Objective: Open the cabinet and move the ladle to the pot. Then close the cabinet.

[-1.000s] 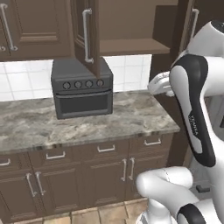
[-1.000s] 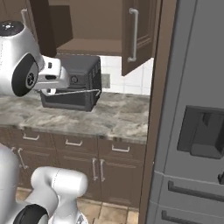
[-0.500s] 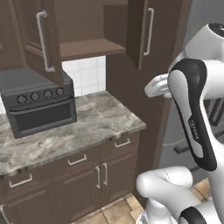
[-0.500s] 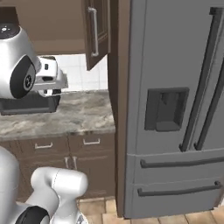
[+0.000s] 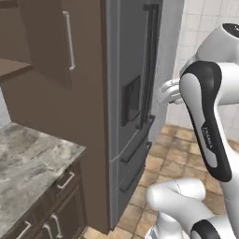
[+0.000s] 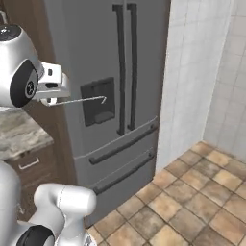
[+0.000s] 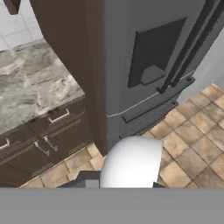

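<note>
A grey French-door refrigerator (image 6: 110, 72) with a dispenser panel fills the ground ahead of the base, standing on tan floor tiles (image 6: 192, 192) beside a white tiled wall (image 6: 211, 62). To its left runs a grey marbled counter (image 5: 28, 158) over dark drawers, and above that hangs the cabinet (image 5: 51, 42), one door swung open with its silver bar handle showing. The gripper (image 6: 50, 93) sits raised at the arm's end and holds the ladle (image 6: 81, 100), whose thin handle lies roughly level, pointing toward the refrigerator. The pot is not visible here, so which way it lies from the gripper cannot be told
</note>
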Controlling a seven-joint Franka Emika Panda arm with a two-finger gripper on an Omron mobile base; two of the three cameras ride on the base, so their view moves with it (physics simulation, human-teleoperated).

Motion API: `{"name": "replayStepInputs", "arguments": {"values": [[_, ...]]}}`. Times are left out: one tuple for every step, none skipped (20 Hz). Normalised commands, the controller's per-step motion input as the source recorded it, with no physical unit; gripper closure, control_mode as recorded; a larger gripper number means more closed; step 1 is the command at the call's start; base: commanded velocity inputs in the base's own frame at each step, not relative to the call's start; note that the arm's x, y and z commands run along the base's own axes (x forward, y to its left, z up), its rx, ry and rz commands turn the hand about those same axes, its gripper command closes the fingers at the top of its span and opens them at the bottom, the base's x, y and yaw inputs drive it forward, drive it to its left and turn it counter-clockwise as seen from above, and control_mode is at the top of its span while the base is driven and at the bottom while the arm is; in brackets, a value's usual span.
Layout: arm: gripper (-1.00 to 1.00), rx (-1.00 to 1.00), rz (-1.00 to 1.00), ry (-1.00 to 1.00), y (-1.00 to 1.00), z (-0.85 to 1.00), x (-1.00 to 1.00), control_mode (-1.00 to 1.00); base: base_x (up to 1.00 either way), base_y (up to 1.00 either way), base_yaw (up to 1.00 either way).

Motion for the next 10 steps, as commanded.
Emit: {"name": "replayStepInputs", "arguments": {"values": [[1.00,0.00,0.00,0.00,0.00,0.00,0.00,1.00,-0.14,-0.01,-0.91],[1.00,0.00,0.00,0.00,0.00,0.00,0.00,1.00,-0.13,-0.06,-0.90],[1.00,0.00,0.00,0.00,0.00,0.00,0.00,1.00,-0.14,-0.07,-0.90],[1.00,0.00,0.00,0.00,0.00,0.00,0.00,1.00,-0.14,-0.05,-0.90],[1.00,0.00,0.00,0.00,0.00,0.00,0.00,1.00,-0.14,-0.06,-0.90],[1.00,0.00,0.00,0.00,0.00,0.00,0.00,1.00,-0.13,-0.07,-0.90],[1.00,0.00,0.00,0.00,0.00,0.00,0.00,1.00,-0.10,-0.08,-0.89],[1.00,0.00,0.00,0.00,0.00,0.00,0.00,1.00,-0.08,-0.07,-0.89],[1.00,0.00,0.00,0.00,0.00,0.00,0.00,1.00,-0.05,-0.11,-0.89],[1.00,0.00,0.00,0.00,0.00,0.00,0.00,1.00,-0.07,-0.15,-0.89]]}}
